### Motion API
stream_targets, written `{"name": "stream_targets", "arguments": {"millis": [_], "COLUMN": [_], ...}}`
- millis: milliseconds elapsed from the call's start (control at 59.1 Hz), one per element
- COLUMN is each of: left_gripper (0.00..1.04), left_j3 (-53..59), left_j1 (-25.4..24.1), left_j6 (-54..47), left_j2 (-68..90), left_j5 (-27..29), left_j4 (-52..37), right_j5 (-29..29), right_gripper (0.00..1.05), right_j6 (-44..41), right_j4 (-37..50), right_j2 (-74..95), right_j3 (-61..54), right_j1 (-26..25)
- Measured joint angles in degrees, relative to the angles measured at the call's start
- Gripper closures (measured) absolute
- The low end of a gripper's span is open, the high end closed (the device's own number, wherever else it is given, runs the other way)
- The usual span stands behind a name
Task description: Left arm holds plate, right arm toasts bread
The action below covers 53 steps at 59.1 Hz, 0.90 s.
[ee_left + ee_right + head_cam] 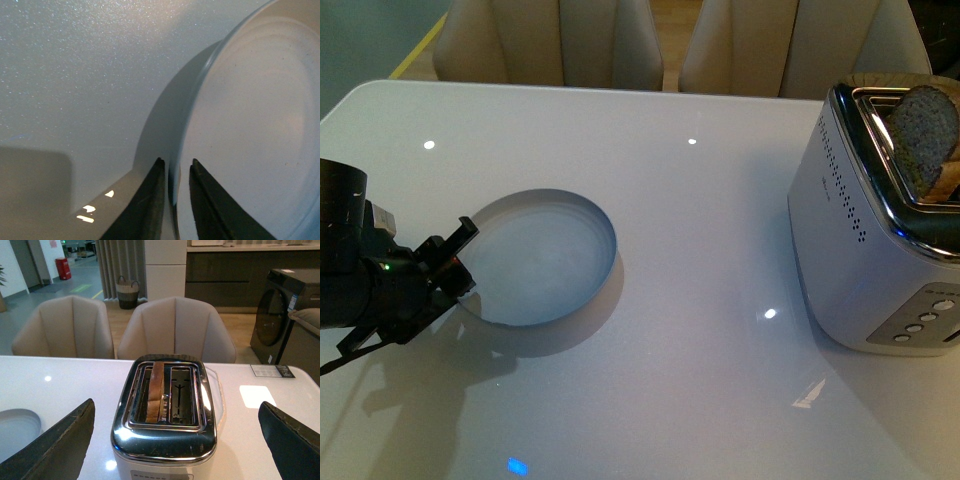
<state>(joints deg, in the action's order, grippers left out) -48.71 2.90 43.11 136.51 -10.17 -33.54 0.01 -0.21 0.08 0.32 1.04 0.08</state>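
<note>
The pale blue-grey plate [545, 258] lies on the white table at the left, and my left gripper [455, 262] is slightly open around its near-left rim. In the left wrist view the two black fingers [150, 205] straddle the plate's rim [200, 85]. The bread [923, 135], a speckled brown slice, stands upright in the left slot of the silver toaster [875, 250] at the right, its top sticking out. From above, the bread [156, 392] fills one slot of the toaster [165, 432]; the other slot is empty. My right gripper [175, 440] is held open and level, back from the toaster, fingers spread wide.
Two beige chairs [550, 40] stand behind the table's far edge. The toaster's front panel carries several round buttons [920, 325]. A dark appliance [280, 315] stands on the floor beyond the table. The table [700, 200] is glossy with light reflections.
</note>
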Motion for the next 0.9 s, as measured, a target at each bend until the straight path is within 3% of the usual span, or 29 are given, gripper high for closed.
{"name": "stream_targets", "arguments": {"millis": [440, 593, 745, 813, 898], "left_gripper": [0.06, 0.07, 0.07, 0.17, 0.32], "left_j3": [10.93, 14.43, 14.97, 18.93, 25.31], "left_j1": [-0.44, 0.31, 4.59, 7.04, 7.54], "left_j6": [-0.24, -0.15, 1.16, -7.39, -21.66], "left_j2": [-23.47, -36.39, -50.42, -53.24, -56.41], "left_j5": [2.82, 6.27, 12.81, 18.88, 19.3], "left_j4": [2.62, 6.93, 12.85, -0.68, -16.94], "right_j5": [0.02, 0.0, 0.02, -0.02, 0.02], "right_gripper": [0.09, 0.09, 0.09, 0.09, 0.09], "right_j6": [0.0, 0.02, 0.02, 0.0, 0.02], "right_j4": [0.0, 0.0, 0.0, 0.0, 0.0], "right_j2": [0.0, 0.0, 0.0, 0.0, 0.0], "right_j3": [0.0, 0.0, 0.0, 0.0, 0.0], "right_j1": [0.0, 0.0, 0.0, 0.0, 0.0]}}
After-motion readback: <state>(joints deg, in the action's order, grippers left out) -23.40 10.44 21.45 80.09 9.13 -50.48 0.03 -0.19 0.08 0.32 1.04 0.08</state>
